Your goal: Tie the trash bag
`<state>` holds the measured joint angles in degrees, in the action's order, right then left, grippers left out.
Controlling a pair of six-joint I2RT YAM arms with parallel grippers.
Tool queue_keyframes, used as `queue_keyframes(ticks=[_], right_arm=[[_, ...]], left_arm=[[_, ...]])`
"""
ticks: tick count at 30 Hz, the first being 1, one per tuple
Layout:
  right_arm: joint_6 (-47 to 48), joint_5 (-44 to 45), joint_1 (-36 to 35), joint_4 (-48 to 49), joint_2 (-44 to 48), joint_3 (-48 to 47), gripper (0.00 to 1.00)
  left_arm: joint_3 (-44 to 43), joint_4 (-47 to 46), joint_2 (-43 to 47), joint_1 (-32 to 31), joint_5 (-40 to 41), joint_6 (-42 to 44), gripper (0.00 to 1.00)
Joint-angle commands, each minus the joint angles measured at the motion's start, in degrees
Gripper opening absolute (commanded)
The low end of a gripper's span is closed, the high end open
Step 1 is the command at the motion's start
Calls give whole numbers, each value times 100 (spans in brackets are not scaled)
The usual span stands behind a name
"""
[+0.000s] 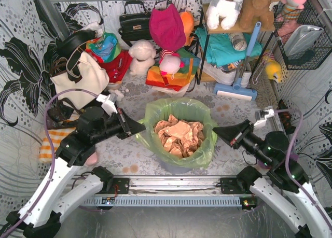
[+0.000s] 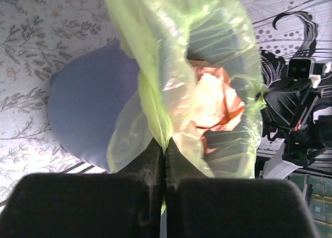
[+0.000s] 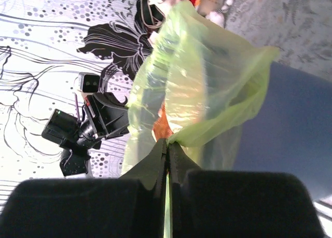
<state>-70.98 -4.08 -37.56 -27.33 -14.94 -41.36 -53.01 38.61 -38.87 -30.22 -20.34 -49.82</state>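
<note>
Here the trash bag (image 1: 202,154) sat in the middle of the desk (image 1: 129,160), lining a blue-grey bin (image 2: 85,119), with its mouth open and crumpled tan paper (image 1: 179,134) heaped inside. The left tool (image 1: 141,128) met the bag's left rim and the right tool (image 1: 218,129) met its right rim. In both wrist views the jaws were pressed together on a thin fold of green film, so each tool held the bag by only a small pinch of its edge. That looked like the weak point. The plastic was slick and thin, and a pull toward the centre could draw the fold out of either pinch, or stretch and tear it where the tips bit. The film appeared draped over the bin's lip, so an uneven pull seemed likely to catch there and tip or drag the bin instead of freeing slack. The paper rode high in the bag, which probably left little loose plastic for a knot and meant a tilt might spill pieces onto the desk. Bringing both rims together would also put the two tools close to each other, with a risk of them colliding over the opening.
</note>
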Motion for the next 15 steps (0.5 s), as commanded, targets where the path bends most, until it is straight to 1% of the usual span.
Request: queue_keyframes(ticks=[1,6,10,13,15], right_arm=[[338,-177,12,1511,-475,-258,0],[636,-291,12,2174,-1076,-573,0],[717,-442,12,2675,-1505,-627,0],[708,-658,12,3068,-1807,-634,0],[740,-783,12,3149,-2005,-667,0]], left_arm=[[-493,-300,-135,-12,129,140,5],[-983,-342,-302,-10,332,320,4],[-1256,-487,-503,-10,414,442,4],[-1329,-733,-668,-9,323,435,4],[-1269,-922,-770,-5,182,402,4]])
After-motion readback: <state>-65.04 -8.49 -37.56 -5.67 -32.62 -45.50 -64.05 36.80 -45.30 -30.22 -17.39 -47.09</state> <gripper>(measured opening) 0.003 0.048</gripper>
